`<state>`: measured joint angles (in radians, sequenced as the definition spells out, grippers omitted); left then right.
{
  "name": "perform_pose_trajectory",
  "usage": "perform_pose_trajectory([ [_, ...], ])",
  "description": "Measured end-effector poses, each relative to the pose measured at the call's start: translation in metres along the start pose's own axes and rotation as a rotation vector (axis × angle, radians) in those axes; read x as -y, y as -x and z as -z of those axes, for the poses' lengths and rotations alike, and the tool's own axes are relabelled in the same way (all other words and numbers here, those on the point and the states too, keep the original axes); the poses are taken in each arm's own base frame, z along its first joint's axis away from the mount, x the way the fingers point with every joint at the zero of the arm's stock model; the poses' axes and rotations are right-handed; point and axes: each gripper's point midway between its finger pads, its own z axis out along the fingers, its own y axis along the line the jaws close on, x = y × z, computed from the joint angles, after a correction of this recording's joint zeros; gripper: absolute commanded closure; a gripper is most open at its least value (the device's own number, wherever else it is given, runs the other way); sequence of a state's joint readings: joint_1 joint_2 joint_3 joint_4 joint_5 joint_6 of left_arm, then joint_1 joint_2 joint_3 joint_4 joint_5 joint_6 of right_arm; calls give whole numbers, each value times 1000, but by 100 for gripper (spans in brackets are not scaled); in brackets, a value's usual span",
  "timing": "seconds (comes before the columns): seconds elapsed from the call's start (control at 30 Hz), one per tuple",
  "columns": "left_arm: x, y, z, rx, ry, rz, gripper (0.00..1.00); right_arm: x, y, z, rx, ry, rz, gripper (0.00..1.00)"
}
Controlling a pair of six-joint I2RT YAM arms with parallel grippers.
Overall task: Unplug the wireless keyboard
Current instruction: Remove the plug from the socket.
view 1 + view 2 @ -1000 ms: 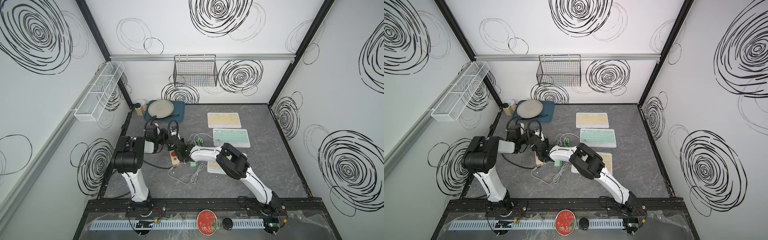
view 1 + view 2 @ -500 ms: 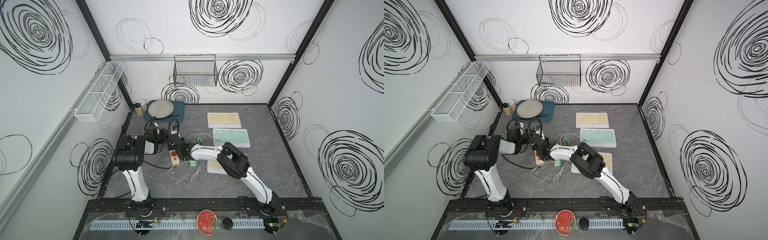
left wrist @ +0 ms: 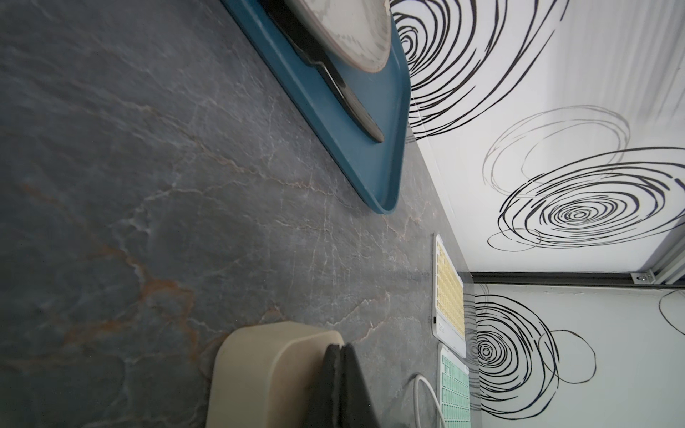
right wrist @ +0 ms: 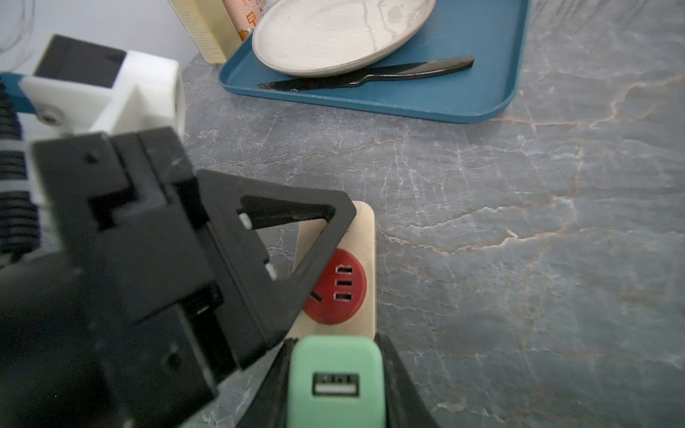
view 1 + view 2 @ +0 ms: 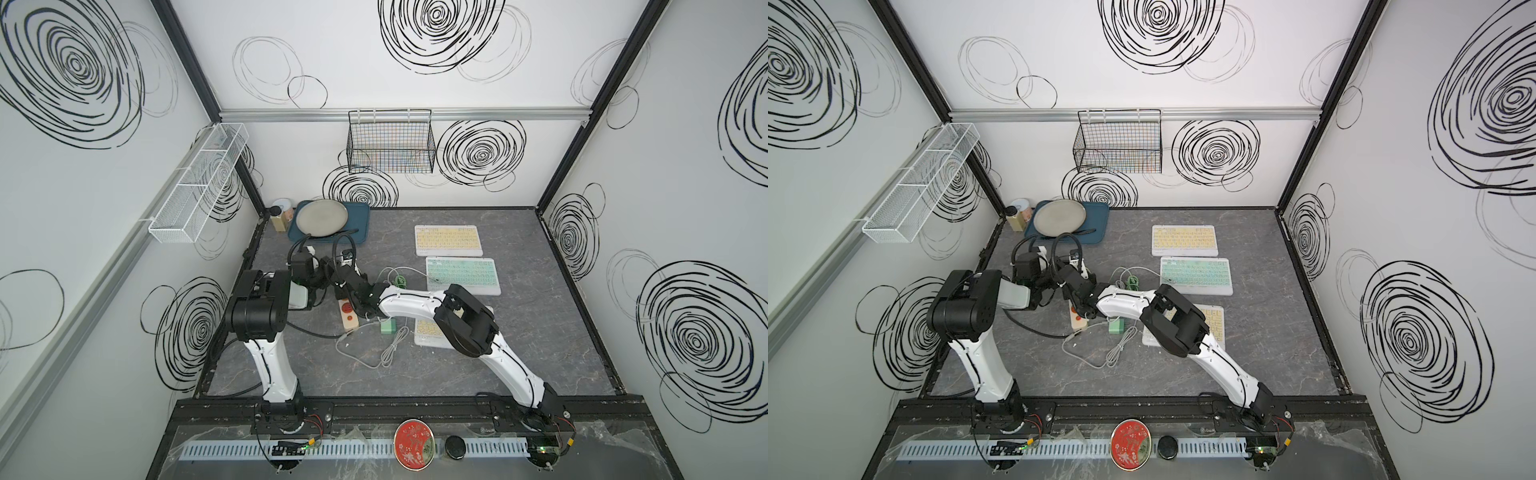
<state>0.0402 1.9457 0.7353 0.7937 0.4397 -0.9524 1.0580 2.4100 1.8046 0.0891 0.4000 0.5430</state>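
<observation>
A cream power strip (image 5: 348,314) with red sockets (image 4: 335,287) lies left of centre on the table. My right gripper (image 4: 335,385) is shut on a mint green charger (image 4: 335,370) over the strip's middle. The charger's USB port is empty, and I cannot tell whether the charger sits in a socket. My left gripper (image 3: 341,348) is shut with nothing in it, its tips pressing on the strip's far end (image 3: 267,370). Three keyboards lie to the right: a yellow one (image 5: 448,240), a green one (image 5: 463,275) and a yellow one (image 5: 428,330) partly under my right arm.
Loose white cables (image 5: 374,347) lie in front of the strip, and another green block lies to its right. A blue tray (image 5: 359,224) with a plate (image 5: 322,217) and a black knife (image 4: 370,76) stands at the back left, with small containers (image 5: 280,214) beside it.
Hardly anything differs. The left arm has edged slightly toward the back, and the right arm has done the same.
</observation>
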Motion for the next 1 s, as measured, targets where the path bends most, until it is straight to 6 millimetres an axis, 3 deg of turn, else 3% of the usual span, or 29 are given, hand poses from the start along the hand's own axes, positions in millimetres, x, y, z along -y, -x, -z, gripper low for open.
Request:
perform_pose_trajectory([
  [0.23, 0, 0, 0, 2, 0, 3, 95, -5, 0, 2, -8, 18, 1, 100],
  [0.67, -1, 0, 0, 2, 2, 6, 95, -11, 0, 2, 12, -109, 199, 100],
  [1.0, -1, 0, 0, 3, 2, 7, 95, -13, -2, 2, -5, -79, 200, 100],
])
